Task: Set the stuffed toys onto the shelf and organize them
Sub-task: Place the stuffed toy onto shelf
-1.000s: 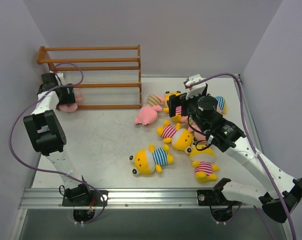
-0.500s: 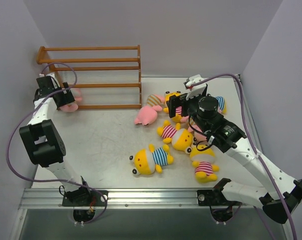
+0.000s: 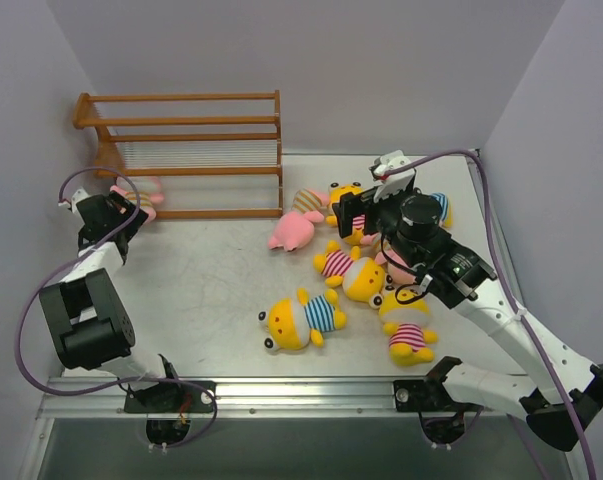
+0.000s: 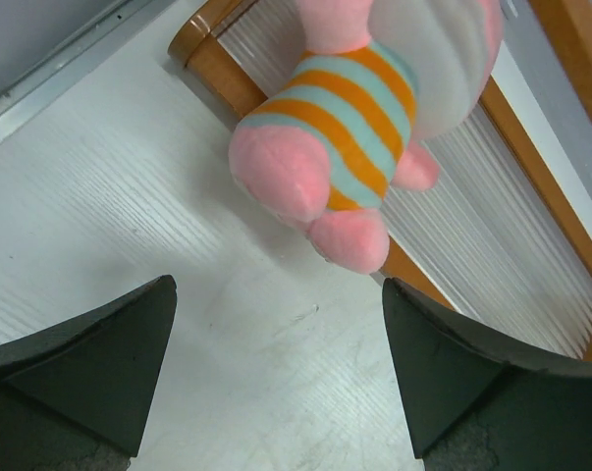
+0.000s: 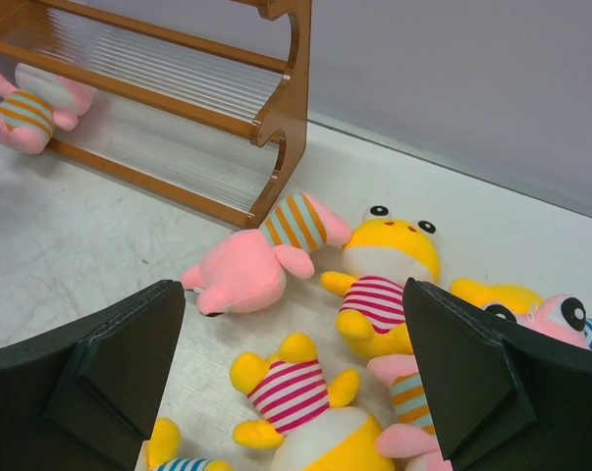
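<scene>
L: left gripper (image 4: 278, 294) jaws apart, empty – pink toy (image 4: 345, 118) just ahead on shelf (image 4: 222, 74) bottom tier | R: right gripper (image 5: 294, 294) spread wide, loose pink toy (image 5: 242, 270) just ahead-below | tip: clear its feet – grab next by torso

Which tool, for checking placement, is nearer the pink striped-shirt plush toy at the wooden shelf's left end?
Left. The left tool is in front of the pink plush toy; the right tool is far off over the loose toys.
</scene>
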Tool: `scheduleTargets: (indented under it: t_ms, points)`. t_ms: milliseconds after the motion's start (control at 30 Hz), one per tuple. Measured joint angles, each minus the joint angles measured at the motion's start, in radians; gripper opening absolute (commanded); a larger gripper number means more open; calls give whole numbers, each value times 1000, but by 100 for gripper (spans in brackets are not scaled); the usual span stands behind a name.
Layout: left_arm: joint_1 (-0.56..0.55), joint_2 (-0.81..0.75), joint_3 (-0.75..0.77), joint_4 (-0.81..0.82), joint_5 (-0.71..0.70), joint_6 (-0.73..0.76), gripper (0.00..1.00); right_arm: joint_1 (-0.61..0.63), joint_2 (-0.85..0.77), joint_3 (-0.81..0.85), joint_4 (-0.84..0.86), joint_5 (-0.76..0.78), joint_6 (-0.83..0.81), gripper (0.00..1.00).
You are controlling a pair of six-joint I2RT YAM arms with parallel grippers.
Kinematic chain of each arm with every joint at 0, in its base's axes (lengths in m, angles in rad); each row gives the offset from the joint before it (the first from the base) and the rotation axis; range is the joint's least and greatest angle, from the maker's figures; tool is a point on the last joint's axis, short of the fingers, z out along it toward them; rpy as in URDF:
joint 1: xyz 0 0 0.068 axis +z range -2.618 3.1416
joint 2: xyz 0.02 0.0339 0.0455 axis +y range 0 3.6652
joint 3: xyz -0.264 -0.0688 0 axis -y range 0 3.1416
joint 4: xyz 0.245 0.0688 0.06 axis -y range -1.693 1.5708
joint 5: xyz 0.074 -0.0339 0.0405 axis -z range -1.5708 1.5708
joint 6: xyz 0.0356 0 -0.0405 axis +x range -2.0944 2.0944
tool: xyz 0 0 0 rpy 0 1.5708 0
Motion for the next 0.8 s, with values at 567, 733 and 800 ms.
scheduleTargets:
  t_ms: [567,733,800]
  points:
    - [1,146,-140,487,0,-182,87,6,1,-4,0,-34,-48,100]
    - [1,179,-134,510,0,-180,82,6,6,-4,0,-37,-50,100]
    - [1,201,-124,514,0,-181,78,6,14,-4,0,-37,-51,100]
